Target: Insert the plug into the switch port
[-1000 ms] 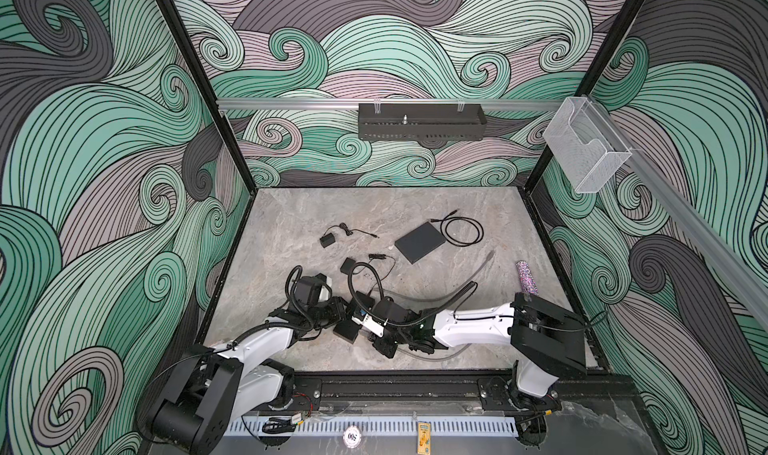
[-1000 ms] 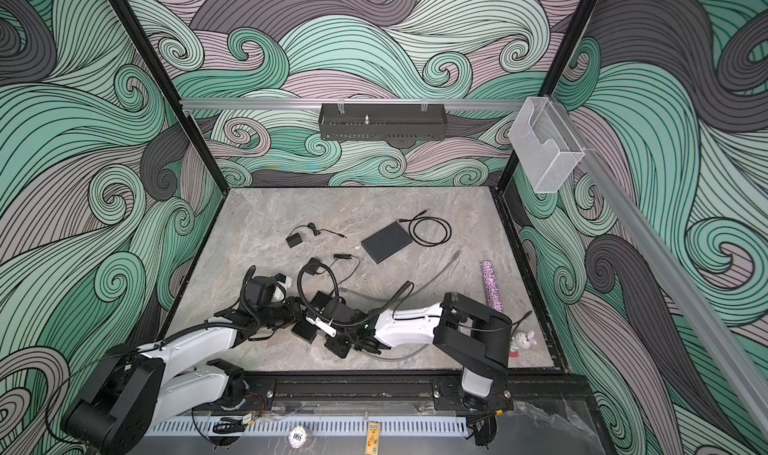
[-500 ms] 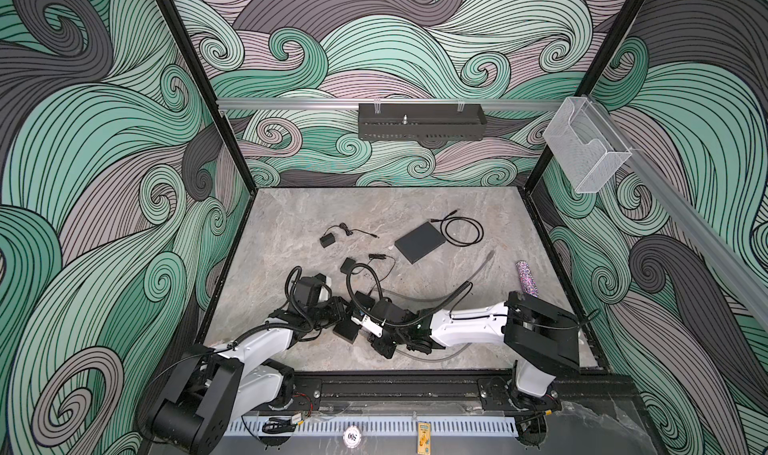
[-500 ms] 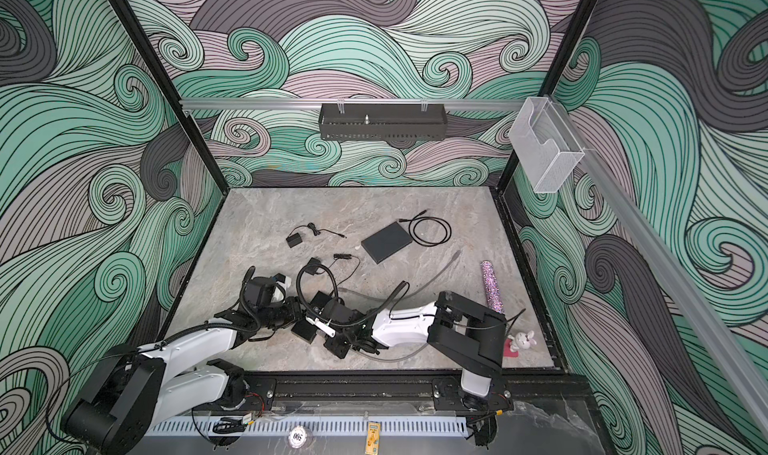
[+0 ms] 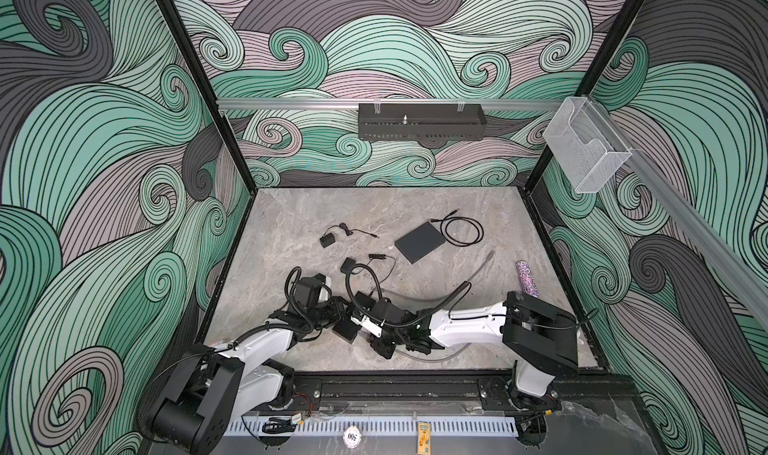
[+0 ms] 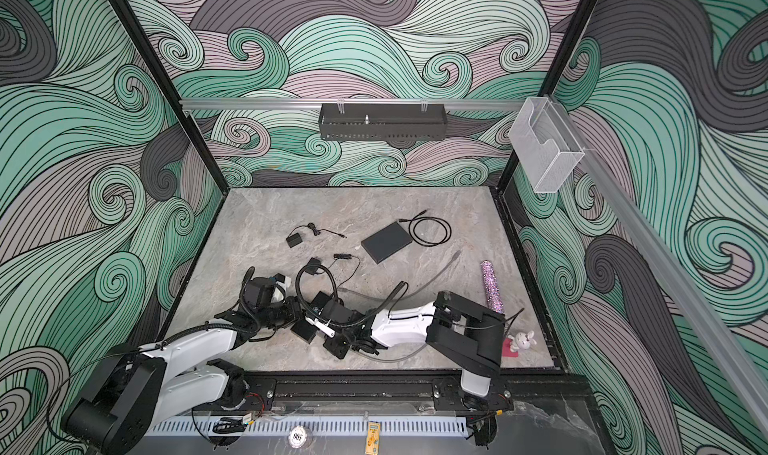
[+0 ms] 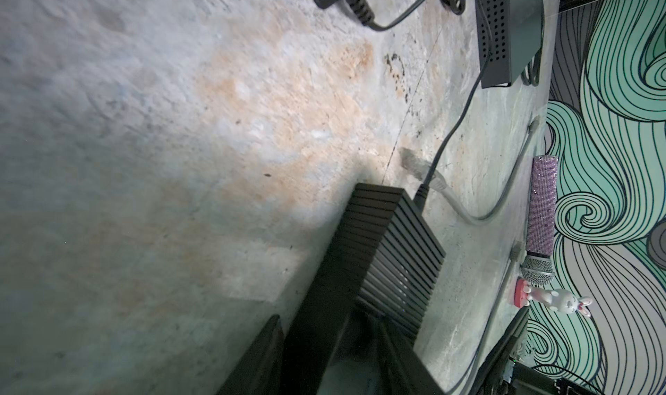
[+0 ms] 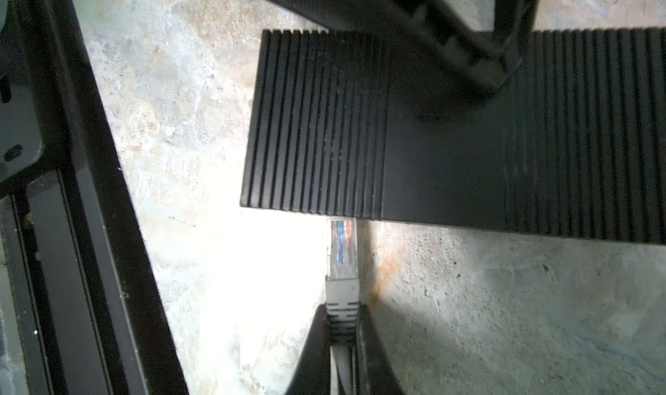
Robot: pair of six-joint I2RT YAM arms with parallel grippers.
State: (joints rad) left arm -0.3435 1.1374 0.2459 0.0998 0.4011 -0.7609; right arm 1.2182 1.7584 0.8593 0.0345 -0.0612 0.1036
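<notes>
The coming push turns on one line: the plug (image 8: 341,252) points straight at a long side of the switch box (image 8: 432,158). Its long axis lies square to the box's own, and its clear tip sits right at that side's edge, near one end of the box. The switch port is hidden under the edge, so I cannot tell whether the tip has entered it or only touches the face. The right gripper (image 8: 342,315) is pinched on the plug's grey boot directly behind it, so this arm is the nearer one and I judge it should drive forward along that axis. The left gripper (image 7: 328,353) looks clamped on the box from the other side, with one finger (image 8: 414,25) lying across the ribbed top — a brace against the push. There is one ribbed box, one plug in the grip, and one black cord (image 7: 421,191) already seated in the box's end. Well beyond the box lie one flat dark-grey box (image 5: 419,243) and two small black adapters (image 5: 327,240) (image 5: 348,265).
</notes>
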